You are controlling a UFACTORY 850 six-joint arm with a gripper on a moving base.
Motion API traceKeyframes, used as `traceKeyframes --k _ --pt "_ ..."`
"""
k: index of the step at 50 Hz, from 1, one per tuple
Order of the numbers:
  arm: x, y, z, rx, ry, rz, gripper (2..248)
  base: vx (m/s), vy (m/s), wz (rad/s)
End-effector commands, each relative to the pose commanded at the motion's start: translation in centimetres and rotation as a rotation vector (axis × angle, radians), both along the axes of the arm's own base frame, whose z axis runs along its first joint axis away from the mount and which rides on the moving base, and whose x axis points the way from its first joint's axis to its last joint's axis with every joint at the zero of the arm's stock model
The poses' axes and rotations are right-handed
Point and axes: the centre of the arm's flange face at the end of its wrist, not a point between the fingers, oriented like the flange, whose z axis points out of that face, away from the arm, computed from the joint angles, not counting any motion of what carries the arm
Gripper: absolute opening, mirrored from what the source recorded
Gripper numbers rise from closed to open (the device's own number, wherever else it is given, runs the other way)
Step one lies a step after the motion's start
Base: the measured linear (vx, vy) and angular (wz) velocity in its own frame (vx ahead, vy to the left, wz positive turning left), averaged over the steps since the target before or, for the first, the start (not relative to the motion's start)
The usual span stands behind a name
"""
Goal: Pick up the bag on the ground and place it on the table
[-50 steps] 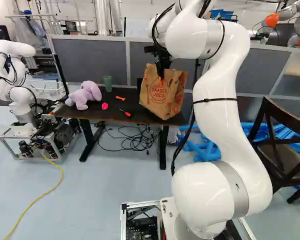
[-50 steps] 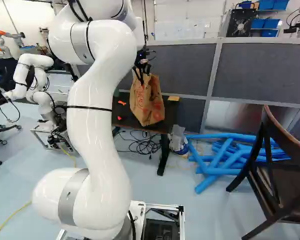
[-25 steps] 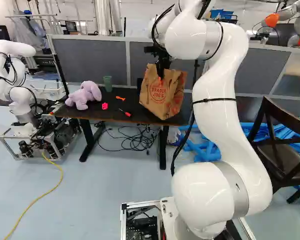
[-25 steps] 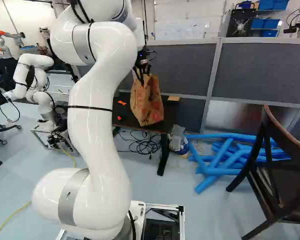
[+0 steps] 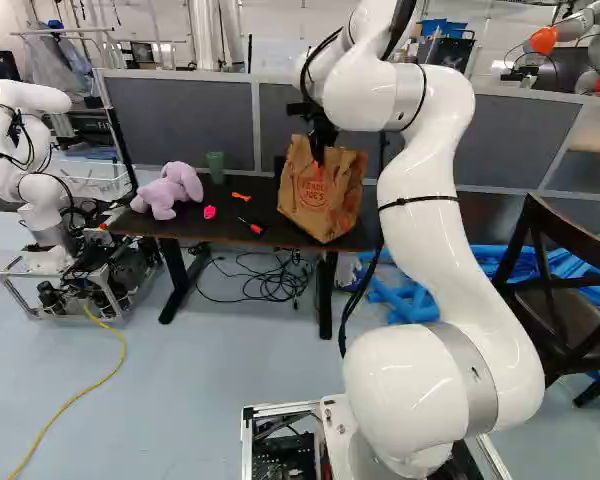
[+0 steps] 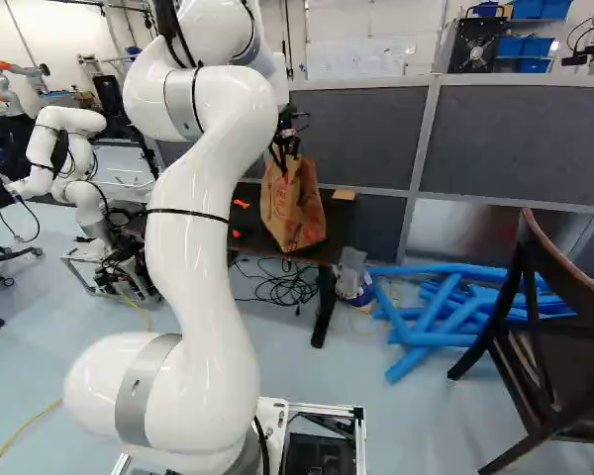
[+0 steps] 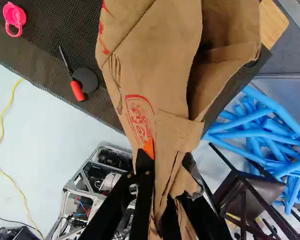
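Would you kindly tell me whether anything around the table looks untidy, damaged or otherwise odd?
Black cables lie tangled on the floor under the table, and blue tubes are heaped criss-cross beside it. The top of the paper bag is crumpled where the claw grips it. I see no spill.

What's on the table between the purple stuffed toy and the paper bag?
Left base view: green cup, pink cup, orange thing, red-handled screwdriver. The wrist view adds a black disc.
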Motion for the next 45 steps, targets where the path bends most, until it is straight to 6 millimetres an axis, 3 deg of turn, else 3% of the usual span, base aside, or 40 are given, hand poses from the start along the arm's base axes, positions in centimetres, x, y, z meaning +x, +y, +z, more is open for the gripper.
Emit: traceKeyframes --k 18,38,43,44,45 --pt "1.1 0.3 -2.7 0.000 0.030 0.004 21 0.000 0.000 0.000" --pt "1.2 0.3 -3.1 0.000 0.034 0.004 21 0.000 0.000 0.000" --pt "1.2 0.3 -3.1 0.000 0.034 0.004 30 0.000 0.000 0.000" --pt "1.2 0.3 -3.1 0.000 0.034 0.004 60 0.000 0.000 0.000" --pt "1.2 0.3 -3.1 0.000 0.034 0.004 60 0.000 0.000 0.000"
